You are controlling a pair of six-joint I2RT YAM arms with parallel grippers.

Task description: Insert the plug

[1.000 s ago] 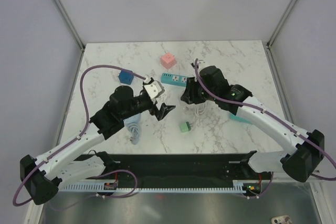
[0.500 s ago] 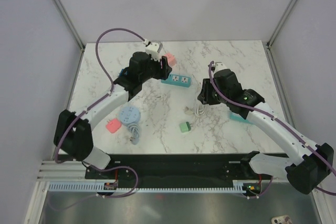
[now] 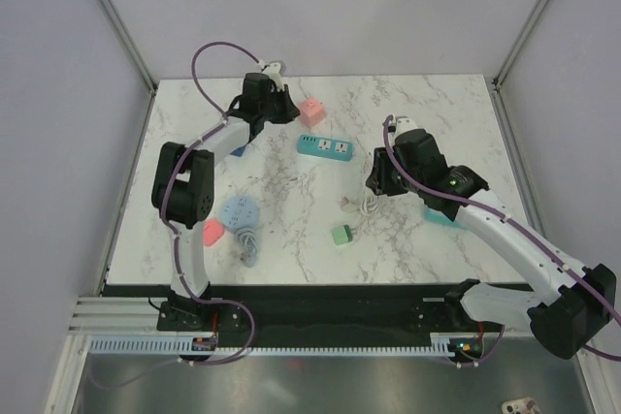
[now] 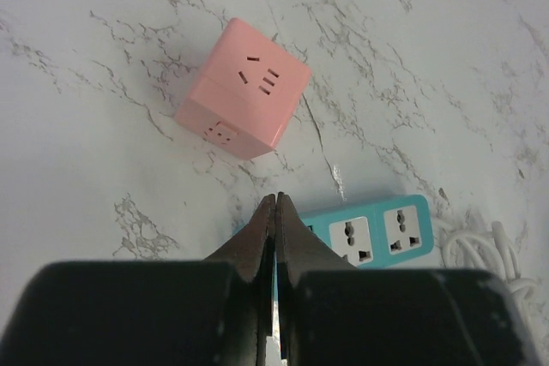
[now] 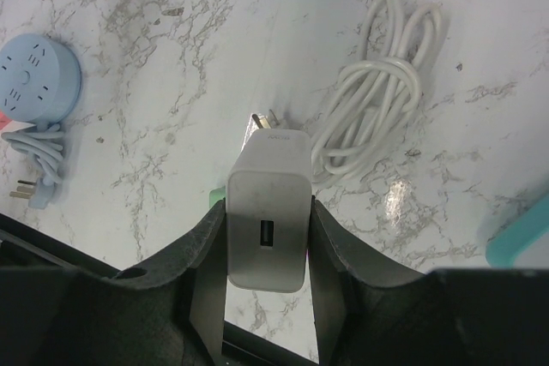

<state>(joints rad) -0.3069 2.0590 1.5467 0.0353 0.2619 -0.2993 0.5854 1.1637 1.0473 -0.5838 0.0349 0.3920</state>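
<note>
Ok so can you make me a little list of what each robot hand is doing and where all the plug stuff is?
left gripper: shut, holding nothing
right gripper: shut on white USB charger, prongs pointing away from the camera
pink cube socket: on the table, just past the left gripper
teal power strip: lying flat, sockets up, between the two grippers
white cable: coiled on the table beside the white USB charger
round blue socket: near left of the table, cord bundled
</note>
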